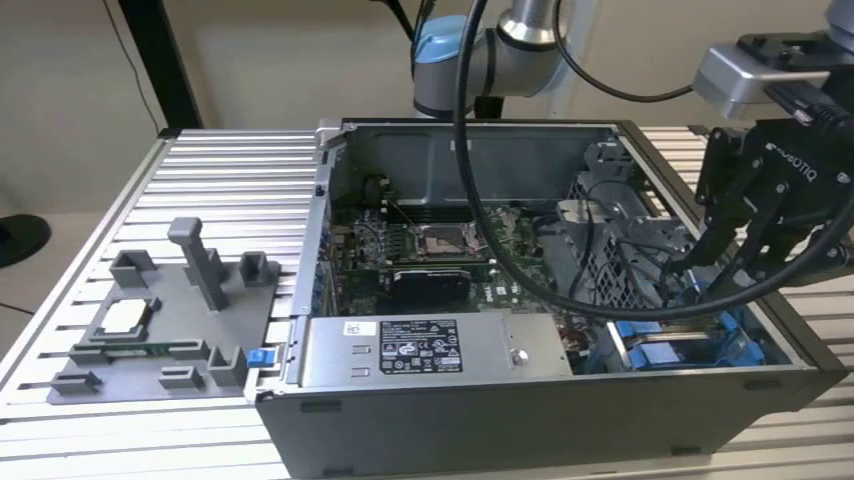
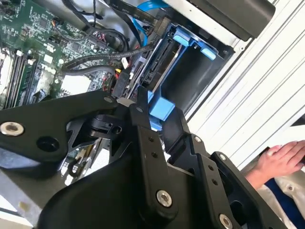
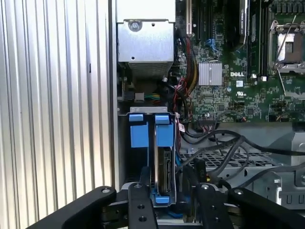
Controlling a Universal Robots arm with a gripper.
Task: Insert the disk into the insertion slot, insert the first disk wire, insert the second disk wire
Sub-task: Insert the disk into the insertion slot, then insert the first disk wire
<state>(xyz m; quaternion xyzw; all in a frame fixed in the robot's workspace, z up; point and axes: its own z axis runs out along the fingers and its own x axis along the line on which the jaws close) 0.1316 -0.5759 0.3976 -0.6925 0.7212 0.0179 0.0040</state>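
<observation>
Gripper is open at the near end of the disk. We read it as not pinching the blue carrier edge. The disk sits well down in the insertion slot; whether it's fully seated we cannot tell. In the exterior view the slot is at about 4 o'clock in the open computer case, gripper hanging over it. The case lies open side up so the arm gets in from above. Black cables bunch at 9 o'clock from the gripper, just beside the bay, with the motherboard further out the same way and the power-supply box at 8 o'clock along the front wall. Grey fixture plate is well apart on the table. A person's hand rests outside the case
</observation>
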